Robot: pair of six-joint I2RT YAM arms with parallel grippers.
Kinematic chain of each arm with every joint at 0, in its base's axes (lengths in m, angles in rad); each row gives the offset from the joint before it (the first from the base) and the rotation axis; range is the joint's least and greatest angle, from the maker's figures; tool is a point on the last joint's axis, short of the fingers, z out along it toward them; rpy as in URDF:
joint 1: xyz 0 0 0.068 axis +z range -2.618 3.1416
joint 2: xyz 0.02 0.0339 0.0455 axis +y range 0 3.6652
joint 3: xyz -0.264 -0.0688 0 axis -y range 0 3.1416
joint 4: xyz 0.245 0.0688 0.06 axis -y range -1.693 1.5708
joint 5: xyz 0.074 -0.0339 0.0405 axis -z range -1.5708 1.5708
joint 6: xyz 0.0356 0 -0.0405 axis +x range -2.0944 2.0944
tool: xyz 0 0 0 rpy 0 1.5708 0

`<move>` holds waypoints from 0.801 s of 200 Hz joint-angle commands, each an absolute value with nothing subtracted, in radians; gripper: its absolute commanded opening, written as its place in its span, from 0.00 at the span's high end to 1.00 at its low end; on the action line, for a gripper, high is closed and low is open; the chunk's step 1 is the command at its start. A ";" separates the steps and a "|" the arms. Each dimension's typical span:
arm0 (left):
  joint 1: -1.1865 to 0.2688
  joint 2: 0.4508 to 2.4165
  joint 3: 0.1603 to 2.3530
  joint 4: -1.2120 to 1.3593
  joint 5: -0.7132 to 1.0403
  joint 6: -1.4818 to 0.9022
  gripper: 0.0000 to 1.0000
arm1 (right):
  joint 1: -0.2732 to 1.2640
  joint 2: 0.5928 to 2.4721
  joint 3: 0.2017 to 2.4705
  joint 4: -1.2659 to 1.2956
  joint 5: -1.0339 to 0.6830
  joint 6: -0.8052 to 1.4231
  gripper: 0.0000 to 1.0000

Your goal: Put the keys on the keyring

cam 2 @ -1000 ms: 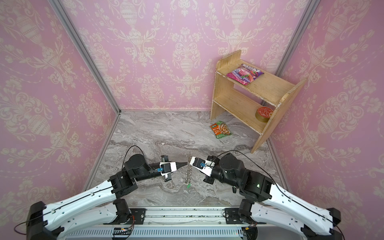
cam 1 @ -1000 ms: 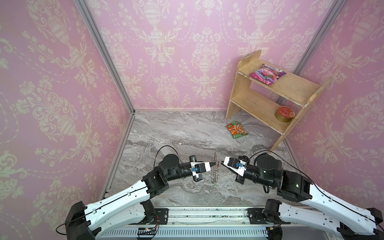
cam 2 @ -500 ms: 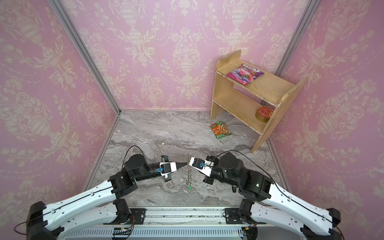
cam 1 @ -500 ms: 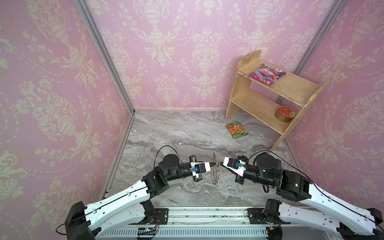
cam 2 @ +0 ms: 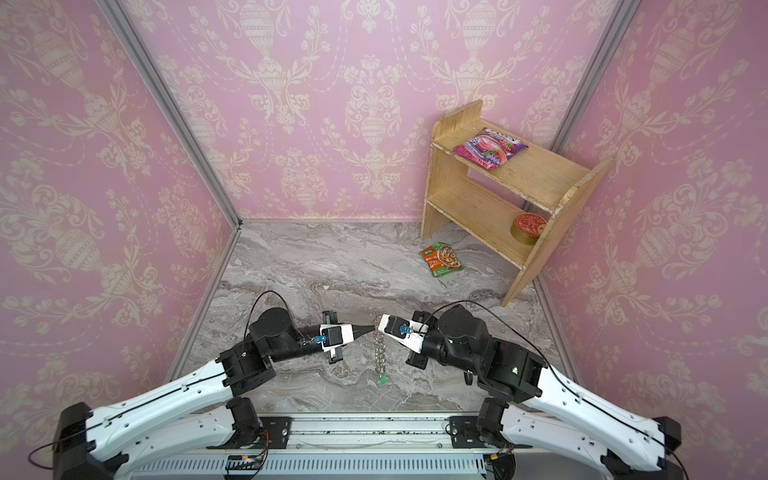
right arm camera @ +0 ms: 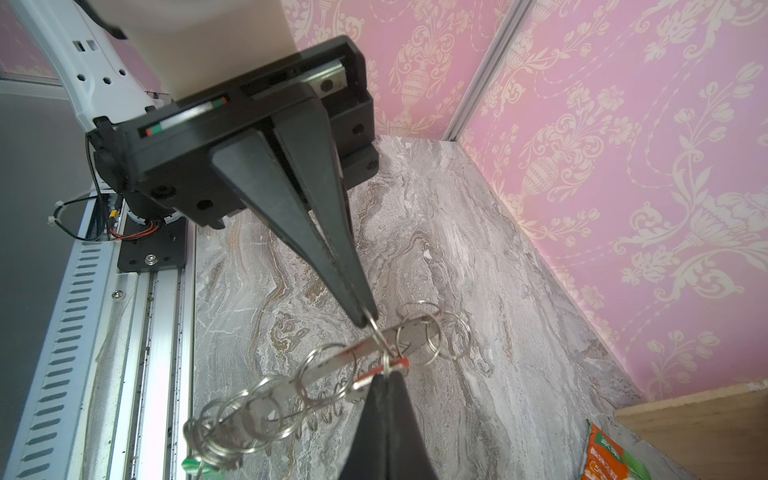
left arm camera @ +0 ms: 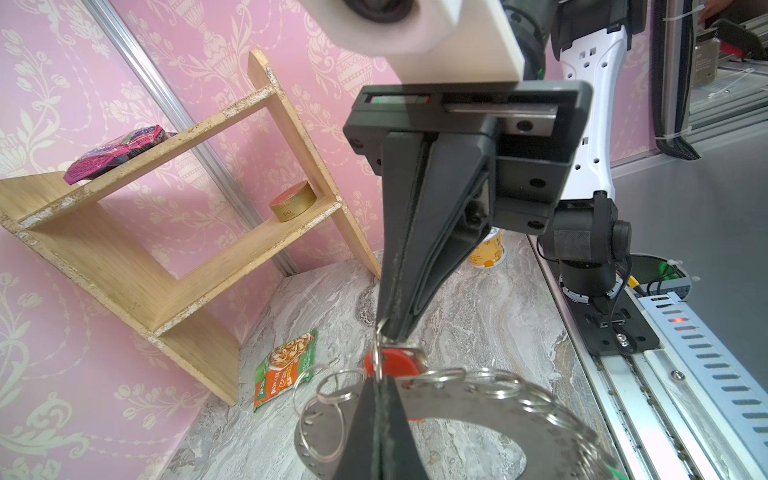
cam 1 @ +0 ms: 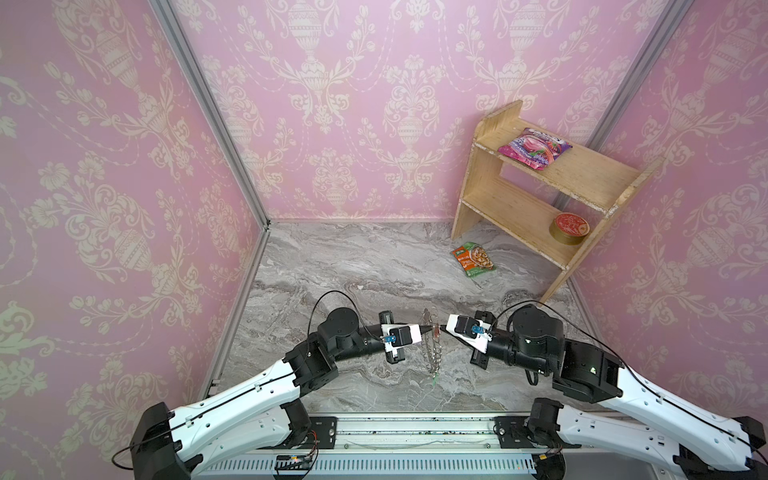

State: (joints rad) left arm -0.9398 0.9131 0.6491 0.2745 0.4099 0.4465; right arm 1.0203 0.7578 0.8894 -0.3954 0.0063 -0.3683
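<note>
The keyring [cam 1: 431, 353], a flat grey metal ring with wire loops round its rim, hangs edge-on above the marble floor between both grippers. My left gripper [cam 1: 424, 329] is shut on a wire loop at the rim [left arm camera: 376, 361]; in the left wrist view its tips [left arm camera: 379, 380] meet over the ring plate [left arm camera: 478, 405]. My right gripper [cam 1: 444, 328] faces it, shut on the red-tagged key [right arm camera: 384, 368], right against the keyring's rim [right arm camera: 332, 361]. The red tag [left arm camera: 395, 360] sits between the two tips. A green-tagged key [cam 2: 382, 379] dangles from the keyring's low end.
A wooden shelf [cam 1: 540, 199] stands at the back right with a pink packet [cam 1: 534, 147] and a round tin [cam 1: 569, 228]. An orange-green food packet [cam 1: 473, 259] lies on the floor. A yellow cup [left arm camera: 488, 253] stands behind my right arm. Pink walls enclose three sides.
Almost nothing: both arms and the hanging keyring keep their places. The right jaws have pinched a touch tighter.
</note>
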 commanded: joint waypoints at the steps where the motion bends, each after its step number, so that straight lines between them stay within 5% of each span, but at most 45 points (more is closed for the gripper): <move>1: -0.939 0.928 0.692 0.238 0.440 0.416 1.00 | 1.013 0.749 0.918 -0.363 -0.015 -0.367 1.00; 160: -0.936 0.977 0.785 0.104 0.447 0.393 1.00 | 1.013 0.750 0.926 -0.385 -0.025 -0.378 1.00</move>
State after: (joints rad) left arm -0.9390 0.9623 0.7437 0.1307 0.4133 0.4183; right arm 1.0100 0.7551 0.8913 -0.4187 0.0086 -0.3695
